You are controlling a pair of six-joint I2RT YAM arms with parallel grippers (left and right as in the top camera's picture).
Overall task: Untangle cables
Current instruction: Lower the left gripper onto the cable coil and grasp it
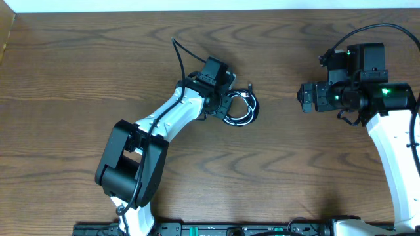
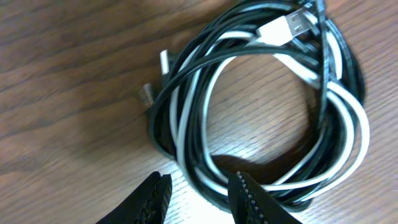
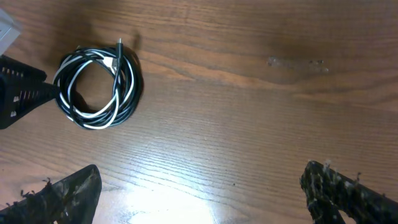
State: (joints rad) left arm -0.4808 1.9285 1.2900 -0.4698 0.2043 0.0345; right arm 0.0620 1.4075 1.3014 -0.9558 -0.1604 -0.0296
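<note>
I see the 2 cables in one round coil [image 1: 241, 110] on the table [image 1: 79, 65], a bit right of the middle. The black cable [image 2: 348, 68] & the white cable [image 2: 362, 127] go round & round each other, all mixed up. In the left wrist cam a flat white USB plug [image 2: 289, 26] lies at the top of the coil. 2 small metal plug ends [image 2: 147, 94] poke out on its left side.

My left gripper [image 2: 199, 186] is down at the coil. Its fingers stand narrow, not wide, & the near rim of the coil shows in the gap btw them. I can't tell if they pinch the cords or just sit by them. In the right wrist cam that gripper's tip looks like it touches the coil's left edge.

My right gripper [image 1: 303, 97] is well apart from the coil, off on the right side, pointing at it. Its fingers [image 3: 74, 193] are spread as wide as can be & hold nothing.
</note>
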